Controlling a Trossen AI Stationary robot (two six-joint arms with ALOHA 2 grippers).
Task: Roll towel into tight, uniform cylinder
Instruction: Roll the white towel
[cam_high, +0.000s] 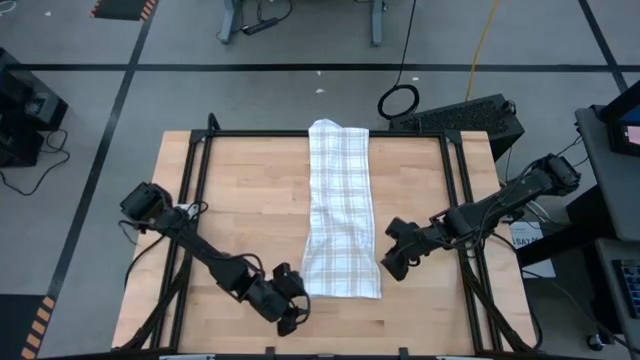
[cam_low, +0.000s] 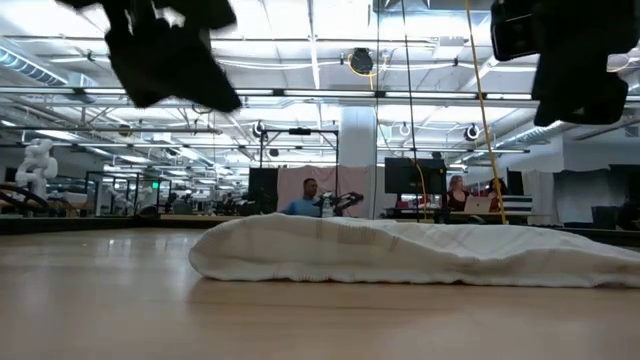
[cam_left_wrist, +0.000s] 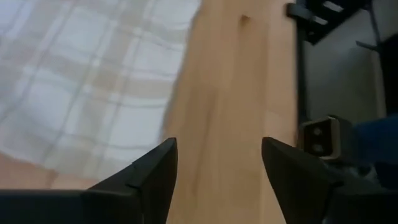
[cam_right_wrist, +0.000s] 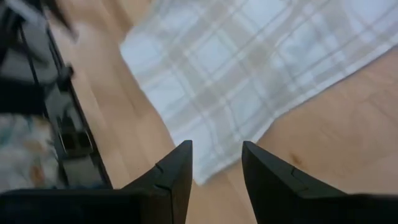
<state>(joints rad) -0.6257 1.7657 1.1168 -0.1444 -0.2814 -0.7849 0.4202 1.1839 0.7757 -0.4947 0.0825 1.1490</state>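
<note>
Checked towel lying as a long folded strip down the middle of the wooden table, both grippers off it.

The towel (cam_high: 341, 210) is thin white cloth with a faint grey-beige grid, softly rumpled, narrow at its far end and wider at its near end on the pale butcher-block table (cam_high: 250, 200). The left gripper (cam_high: 288, 312) hovers just beside the towel's near left corner, dark fingers spread, holding nothing. The right gripper (cam_high: 392, 262) hangs near the towel's right edge, its fingers part open and empty.
</note>
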